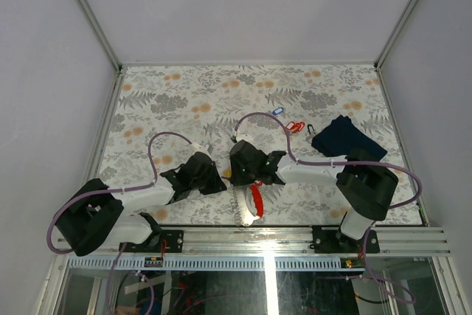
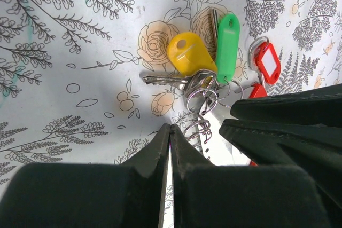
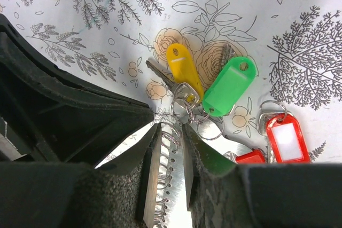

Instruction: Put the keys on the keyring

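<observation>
Silvery metal keys [image 3: 158,72] lie bunched on the floral-print table [image 1: 184,101], in the upper centre of both wrist views. One carries a yellow oblong plastic tag [image 3: 183,68] and one beside it a green oblong plastic tag [image 3: 230,85]. A red plastic tag with a white window [image 3: 287,137] lies a little apart at the right. Small split rings join the bunch to a coiled silvery wire keyring [image 3: 166,153], which runs down from the keys into the right gripper [image 3: 170,129]. That gripper's jaws stand narrow, pressed on the coil from both sides. The left gripper [image 2: 169,132] is fully closed, its fingers meeting in a thin seam with nothing visible between them and their tips just beside the coil. In the top view both grippers meet low in the middle of the table. A blue-tagged key [image 1: 278,111] and red-tagged keys [image 1: 296,126] lie well apart toward the upper right, near a dark navy folded cloth [image 1: 346,138].
</observation>
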Controlling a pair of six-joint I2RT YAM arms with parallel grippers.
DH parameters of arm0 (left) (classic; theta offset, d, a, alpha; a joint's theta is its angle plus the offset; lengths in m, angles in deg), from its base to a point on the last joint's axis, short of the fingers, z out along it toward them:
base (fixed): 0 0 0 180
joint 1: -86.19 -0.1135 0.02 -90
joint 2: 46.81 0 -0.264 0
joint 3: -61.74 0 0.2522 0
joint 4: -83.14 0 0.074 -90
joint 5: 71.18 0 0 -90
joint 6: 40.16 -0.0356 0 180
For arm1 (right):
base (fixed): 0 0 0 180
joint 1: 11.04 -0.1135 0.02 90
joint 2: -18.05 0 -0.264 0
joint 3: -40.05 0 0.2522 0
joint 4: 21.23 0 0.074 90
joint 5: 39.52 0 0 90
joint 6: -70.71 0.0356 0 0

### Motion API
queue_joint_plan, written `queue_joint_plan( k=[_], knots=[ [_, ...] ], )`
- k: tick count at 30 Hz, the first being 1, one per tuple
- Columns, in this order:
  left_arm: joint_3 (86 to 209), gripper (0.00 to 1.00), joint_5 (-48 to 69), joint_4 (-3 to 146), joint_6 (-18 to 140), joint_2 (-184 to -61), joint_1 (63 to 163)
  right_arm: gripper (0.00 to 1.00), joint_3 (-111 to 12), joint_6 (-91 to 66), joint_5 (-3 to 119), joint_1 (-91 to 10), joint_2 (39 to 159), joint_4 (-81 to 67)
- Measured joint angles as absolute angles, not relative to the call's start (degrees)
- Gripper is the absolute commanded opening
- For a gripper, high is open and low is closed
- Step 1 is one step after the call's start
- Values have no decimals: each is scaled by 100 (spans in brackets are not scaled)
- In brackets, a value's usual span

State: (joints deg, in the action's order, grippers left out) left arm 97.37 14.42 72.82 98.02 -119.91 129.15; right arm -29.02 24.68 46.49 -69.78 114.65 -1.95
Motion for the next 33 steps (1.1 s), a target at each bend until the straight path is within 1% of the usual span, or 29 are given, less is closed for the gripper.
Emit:
queue_joint_plan(
  k=[33],
  knots=[
    [9896, 0, 1359, 7431, 9798, -12280, 12912, 29, -3055, 2466, 4712, -6897, 11760, -5]
  ],
)
